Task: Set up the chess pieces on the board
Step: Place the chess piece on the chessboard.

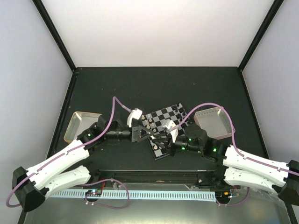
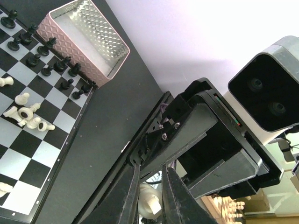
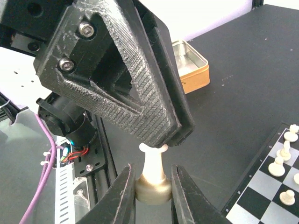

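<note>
My right gripper [image 3: 152, 170] pinches the base of a white chess piece [image 3: 152, 184] at the lower centre of its wrist view, left of the board [image 3: 261, 186]. The left gripper [image 3: 175, 130] blocks the space above, its tip at the piece's head. I cannot tell whether it grips. Only the left wrist view shows black pieces [image 2: 60, 65] lined up beside the pink tray [image 2: 79, 51].

The table [image 1: 140, 88] is viewed from high above; the board [image 1: 170, 114] is shared with both close, low wrist views, at frame left and lower right.
</note>
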{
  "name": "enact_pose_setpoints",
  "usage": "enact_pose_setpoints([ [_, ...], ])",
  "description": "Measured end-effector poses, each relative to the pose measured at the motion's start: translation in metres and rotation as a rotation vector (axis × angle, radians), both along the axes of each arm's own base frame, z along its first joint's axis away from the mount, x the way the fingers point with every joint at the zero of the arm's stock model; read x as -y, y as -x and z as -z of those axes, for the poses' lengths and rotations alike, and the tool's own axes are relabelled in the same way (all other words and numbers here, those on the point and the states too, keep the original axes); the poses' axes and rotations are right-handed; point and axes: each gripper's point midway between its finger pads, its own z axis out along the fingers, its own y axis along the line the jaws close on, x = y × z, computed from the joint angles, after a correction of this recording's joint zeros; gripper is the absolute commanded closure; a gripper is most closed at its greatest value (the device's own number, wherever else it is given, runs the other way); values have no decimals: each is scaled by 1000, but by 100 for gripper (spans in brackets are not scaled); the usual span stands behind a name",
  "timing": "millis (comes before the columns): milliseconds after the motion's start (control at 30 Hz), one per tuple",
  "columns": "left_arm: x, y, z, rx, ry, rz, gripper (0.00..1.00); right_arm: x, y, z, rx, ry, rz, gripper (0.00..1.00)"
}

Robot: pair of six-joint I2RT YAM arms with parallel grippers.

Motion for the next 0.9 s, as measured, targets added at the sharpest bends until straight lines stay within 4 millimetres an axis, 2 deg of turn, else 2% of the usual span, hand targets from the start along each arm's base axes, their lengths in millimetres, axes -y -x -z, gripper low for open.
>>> enact_pose_setpoints([
  [133,0,-1,4,-5,-12,0,98,1,-4,5,-26,16,32,43],
  [200,0,-1,4,3,-17,-4,98,4,-9,8,-42,27,71,32],
  [267,-3,-5,7,20,-35,-28,98,8,-16,12,-47,35,122,26],
  [333,-8,-14,13,43,-70,-83,98,16,-22,20,-63,45,179,24],
  [400,-16,-26,20,74,-122,-161,98,35,-30,40,-95,73,280,24],
  [467,-23,-38,26,107,-164,-234,98,43,-35,48,-114,85,329,24],
  [600,-35,-58,46,170,-262,-355,98,84,-64,74,-208,135,579,24],
  [733,-30,-70,81,195,-394,-378,98,132,-98,100,-325,179,853,24],
  [800,-24,-73,101,213,-462,-368,98,152,-106,112,-379,198,955,25],
  [900,-17,-73,124,245,-534,-347,98,169,-112,121,-431,210,1051,25],
])
